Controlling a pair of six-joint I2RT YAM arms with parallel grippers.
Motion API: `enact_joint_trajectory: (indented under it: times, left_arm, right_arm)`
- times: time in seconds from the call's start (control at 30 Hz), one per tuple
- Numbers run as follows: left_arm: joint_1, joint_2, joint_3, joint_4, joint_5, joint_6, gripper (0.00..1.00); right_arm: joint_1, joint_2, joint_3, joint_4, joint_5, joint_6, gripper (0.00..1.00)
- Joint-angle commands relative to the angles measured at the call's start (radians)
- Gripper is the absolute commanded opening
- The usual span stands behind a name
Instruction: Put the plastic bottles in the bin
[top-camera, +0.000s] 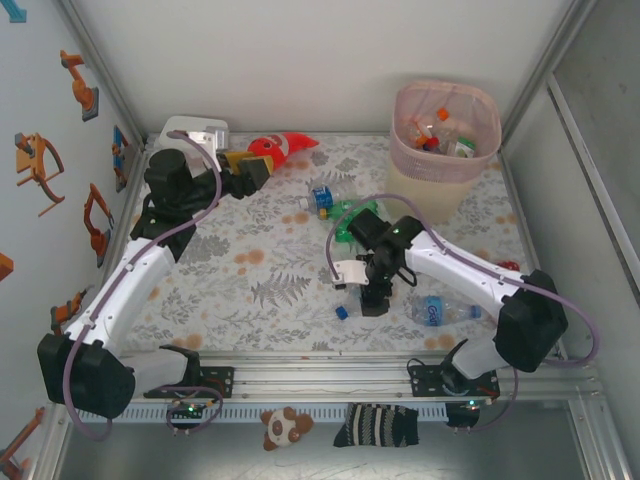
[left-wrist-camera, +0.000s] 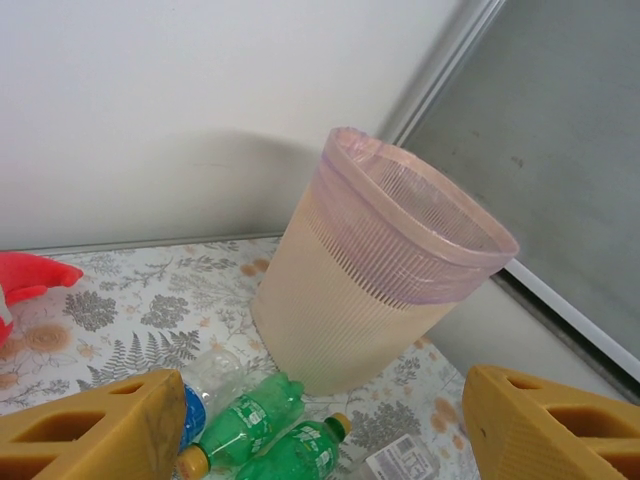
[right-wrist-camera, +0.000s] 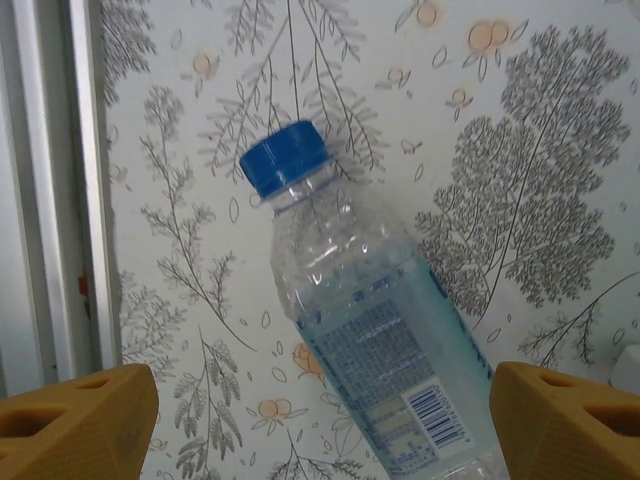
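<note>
Bin (top-camera: 432, 190): stands upright at the back right of the table (top-camera: 270, 260), with a pink liner folded over the rim. Holds several bottles (top-camera: 440, 135) already.

Loose on the flowered top, just left of the bin: two green bottles (top-camera: 352, 215) lying side by side, with a blue-label bottle (top-camera: 320, 197) beside them. From the left wrist, lie low in view before the foot of the bin.

Left claw (left-wrist-camera: 320, 430): fingers wide apart, nothing between them. Hovers at the back left, just beside the fish toy (top-camera: 280, 148) and near the tissue box (top-camera: 195, 130). Faces the bin across the table.

Right claw (right-wrist-camera: 320, 415): fingers wide apart, above a blue-cap bottle (right-wrist-camera: 365, 330), touching neither it nor anything else. Sits toward the front of the table, well apart from the bin.

Blue-cap bottle: lies flat on the table, clear, with a pale label and a barcode, near the front rail (right-wrist-camera: 50, 200).

Clear bottle (top-camera: 440, 310): lies flat near the front edge, just right of the right claw, blue label up. It is not the one seen from the right wrist.
</note>
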Motion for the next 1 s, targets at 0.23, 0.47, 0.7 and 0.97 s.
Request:
enact_joint_trajectory:
  times: [0.23, 0.47, 0.7, 0.97]
  left_arm:
    - [0.022, -0.008, -0.029, 0.034, -0.013, -0.057, 0.72]
    - [0.046, -0.010, -0.051, 0.053, -0.022, -0.086, 0.72]
    - [0.064, -0.010, -0.063, 0.042, -0.029, -0.092, 0.71]
    - [0.076, -0.009, -0.068, 0.051, -0.029, -0.109, 0.71]
  right_arm:
    - [0.013, 0.000, -0.152, 0.233, 0.058, -0.054, 0.98]
    - [0.020, 0.077, -0.207, 0.329, 0.066, -0.016, 0.96]
    - [0.020, 0.141, -0.204, 0.321, 0.066, 0.003, 0.82]
    - [0.019, 0.187, -0.157, 0.330, 0.127, 0.085, 0.70]
